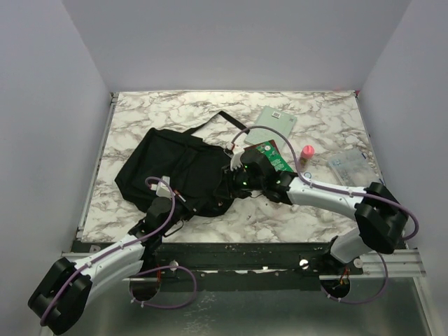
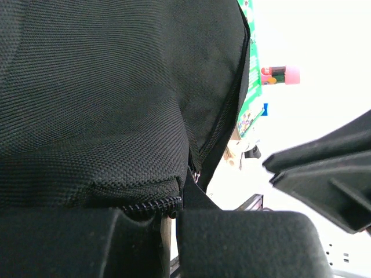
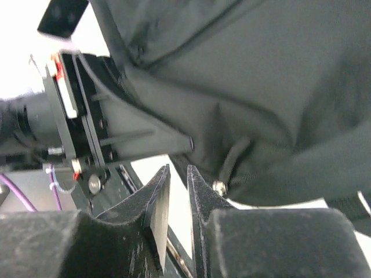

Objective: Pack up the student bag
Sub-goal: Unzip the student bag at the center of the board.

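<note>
The student bag [image 1: 175,164], a big black backpack, lies flat on the marble table, left of centre. My left gripper [image 1: 168,190] is at its near edge. In the left wrist view the jaws [image 2: 168,223] are closed to a thin slit on the bag's [image 2: 104,98] zipper end. My right gripper [image 1: 238,176] is at the bag's right edge. In the right wrist view it [image 3: 178,174] has a narrow empty gap, with the bag's [image 3: 261,75] metal zipper slider [image 3: 219,186] just right of the fingertips.
A green book [image 1: 274,155] lies partly under my right arm and shows beside the bag [image 2: 253,87]. A grey notebook [image 1: 275,120] lies at the back. A pink-capped stick [image 1: 306,154] and a clear plastic case [image 1: 348,164] lie at right.
</note>
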### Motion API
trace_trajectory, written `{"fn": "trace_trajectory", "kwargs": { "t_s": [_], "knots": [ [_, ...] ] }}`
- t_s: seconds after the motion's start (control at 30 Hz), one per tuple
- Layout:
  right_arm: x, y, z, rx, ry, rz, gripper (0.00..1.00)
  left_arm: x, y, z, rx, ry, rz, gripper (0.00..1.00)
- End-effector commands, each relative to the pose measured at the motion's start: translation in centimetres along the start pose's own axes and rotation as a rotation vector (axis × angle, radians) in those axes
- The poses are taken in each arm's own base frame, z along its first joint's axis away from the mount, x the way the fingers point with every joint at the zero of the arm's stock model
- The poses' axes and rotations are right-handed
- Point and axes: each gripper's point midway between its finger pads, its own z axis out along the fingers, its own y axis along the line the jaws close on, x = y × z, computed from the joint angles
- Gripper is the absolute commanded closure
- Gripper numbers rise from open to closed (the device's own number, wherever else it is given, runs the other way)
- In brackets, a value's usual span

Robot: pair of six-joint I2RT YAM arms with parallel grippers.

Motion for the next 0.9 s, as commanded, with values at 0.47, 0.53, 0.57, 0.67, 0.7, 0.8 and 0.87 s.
{"fn": "trace_trajectory", "kwargs": {
  "t_s": [0.47, 0.53, 0.57, 0.67, 0.7, 0.8, 0.87],
  "knots": [
    [3.7, -4.2, 4.4, 0.181, 0.3, -0.029, 0.59, 0.4, 1.3, -0.4, -0.004, 0.003, 0.008, 1.0],
    [4.0, -4.6, 4.5, 0.198, 0.303, -0.038, 0.58, 0.4, 1.2, -0.4, -0.003, 0.003, 0.008, 1.0],
    [4.1, -4.8, 4.6, 0.21, 0.303, -0.045, 0.59, 0.5, 1.3, -0.5, -0.003, 0.003, 0.007, 1.0],
    [4.1, -5.4, 4.6, 0.251, 0.292, -0.074, 0.58, 0.4, 1.2, -0.4, -0.003, 0.002, 0.002, 1.0],
    [4.0, -5.8, 4.5, 0.276, 0.288, -0.084, 0.59, 0.4, 1.2, -0.4, -0.002, 0.002, 0.003, 1.0],
    [4.1, -6.9, 4.5, 0.354, 0.29, -0.125, 0.59, 0.4, 1.2, -0.4, -0.003, 0.002, 0.004, 1.0],
    [4.6, -7.1, 4.6, 0.373, 0.307, -0.141, 0.6, 0.4, 1.2, -0.4, -0.002, 0.003, 0.003, 1.0]
  ]
}}
